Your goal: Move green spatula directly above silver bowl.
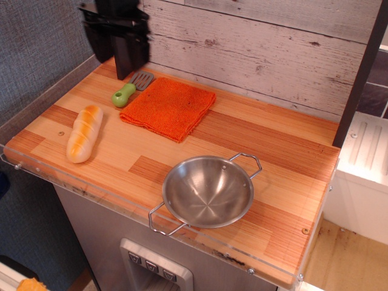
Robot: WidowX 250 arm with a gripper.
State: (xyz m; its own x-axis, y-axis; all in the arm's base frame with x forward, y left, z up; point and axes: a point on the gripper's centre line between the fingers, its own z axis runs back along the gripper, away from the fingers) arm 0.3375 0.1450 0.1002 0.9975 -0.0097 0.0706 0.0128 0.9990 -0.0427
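The green spatula (124, 94) lies flat at the back left of the wooden counter. Its grey slotted blade points toward the wall and touches the corner of an orange cloth. The silver bowl (208, 191) stands empty near the front edge, right of centre, with a wire loop handle on each side. My black gripper (115, 68) hangs above the back left corner, just above and behind the spatula's blade. Its two dark fingers (131, 63) point down and stand apart with nothing between them.
The orange cloth (168, 107) lies between spatula and bowl. A toy bread loaf (84, 133) rests at the left. A clear rail (36, 109) runs along the front edge, and a plank wall (267, 48) closes off the back. A dark post (361, 73) stands at the right.
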